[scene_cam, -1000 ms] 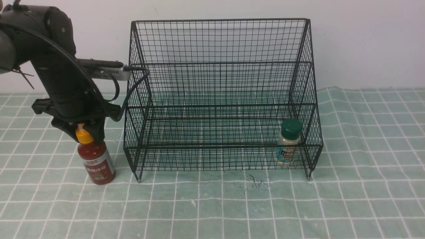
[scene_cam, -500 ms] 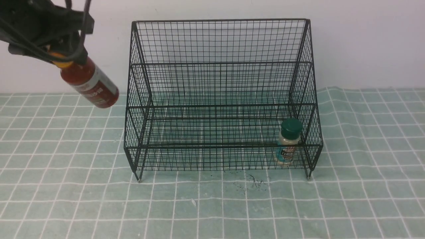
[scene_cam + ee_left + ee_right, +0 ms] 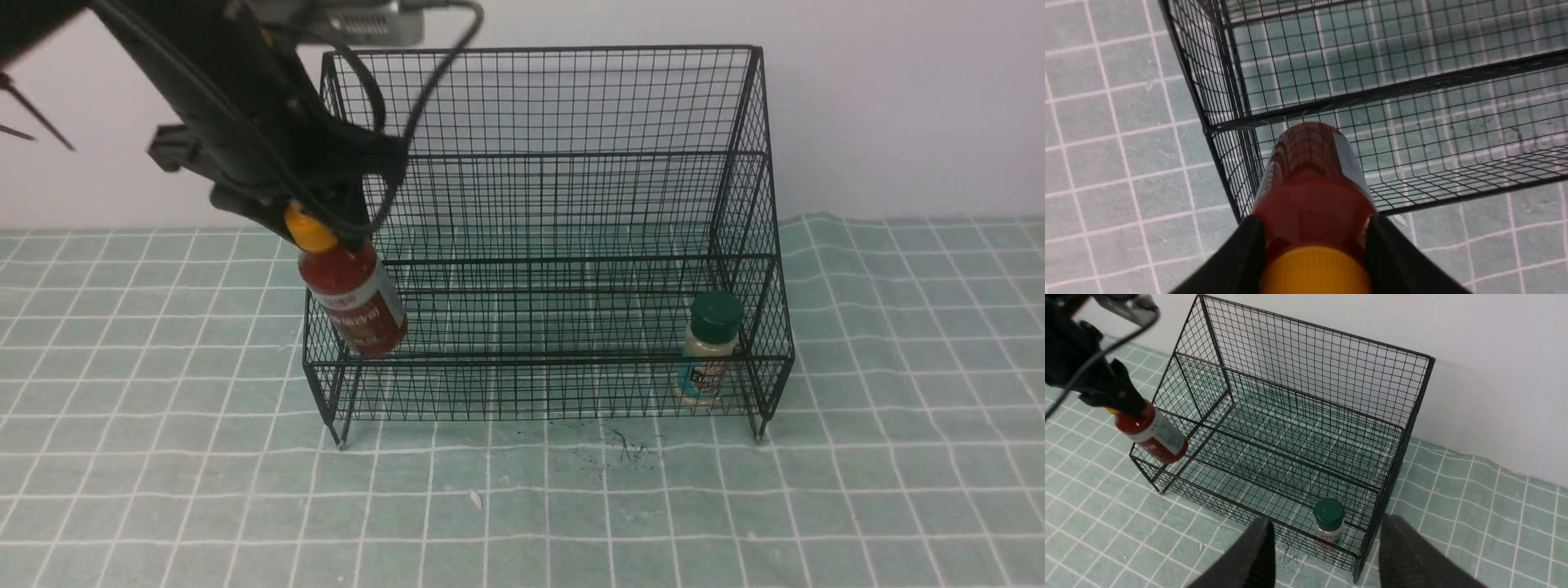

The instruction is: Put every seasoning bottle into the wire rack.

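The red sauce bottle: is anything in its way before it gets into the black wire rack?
Nothing loose seems to be. The left gripper holds the red sauce bottle tilted at the left end of the wire rack; only the rack's own front rim might catch its base. The green-capped jar sits at the far right end.
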`<state>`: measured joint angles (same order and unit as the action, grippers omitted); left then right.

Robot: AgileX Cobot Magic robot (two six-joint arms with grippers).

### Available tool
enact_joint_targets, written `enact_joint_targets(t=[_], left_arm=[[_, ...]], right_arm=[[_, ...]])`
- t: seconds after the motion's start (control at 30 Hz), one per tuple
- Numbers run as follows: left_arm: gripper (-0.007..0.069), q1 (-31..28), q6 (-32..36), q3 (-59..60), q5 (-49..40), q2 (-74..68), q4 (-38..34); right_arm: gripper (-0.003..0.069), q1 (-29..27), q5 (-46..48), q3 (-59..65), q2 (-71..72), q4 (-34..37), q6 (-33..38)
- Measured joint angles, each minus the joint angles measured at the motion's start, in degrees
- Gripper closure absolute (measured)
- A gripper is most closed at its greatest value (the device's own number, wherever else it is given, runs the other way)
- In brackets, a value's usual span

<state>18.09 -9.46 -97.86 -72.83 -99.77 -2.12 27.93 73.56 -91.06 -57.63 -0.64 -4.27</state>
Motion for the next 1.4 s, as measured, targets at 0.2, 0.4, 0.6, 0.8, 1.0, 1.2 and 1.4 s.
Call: enact_joint_targets(t=[0.2, 0.4, 0.6, 0.8, 1.0, 1.2, 1.4], left_arm=[[0.0343, 0.18, 0.0, 0.0, 0.96, -4.93, 0.34], [0.0343, 0.26, 0.7, 0.0, 1.36, -8.52, 0.64], [0.0243, 0.37, 0.68, -0.82, 1.67, -8.79, 0.86], [0.0165, 0.37, 1.06, -6.09, 1.67, -6.9, 0.91], [0.0519, 0.39, 4.87, -3.18, 1.67, 8.64, 1.5], [0.0627, 0.44, 4.93, 14.7, 3.62, 30.55, 2.84], [0.0631, 0.44, 4.95, 43.11, 24.15, 52.44, 2.97]], right_arm=[[0.033, 0.0, 0.0, 0.0, 0.0, 0.04, 0.0], [0.033, 0.0, 0.0, 0.0, 0.0, 0.11, 0.0], [0.033, 0.0, 0.0, 0.0, 0.0, 0.25, 0.06], [0.0379, 0.0, -0.18, 3.63, 1.95, -0.02, 0.19], [0.0608, 0.0, -10.07, 23.46, 15.91, -9.52, -8.69], [0.0671, 0.0, -34.13, 43.71, 34.29, -26.75, -24.79], [0.0673, 0.0, -51.82, 58.77, 45.3, -49.43, -48.33]])
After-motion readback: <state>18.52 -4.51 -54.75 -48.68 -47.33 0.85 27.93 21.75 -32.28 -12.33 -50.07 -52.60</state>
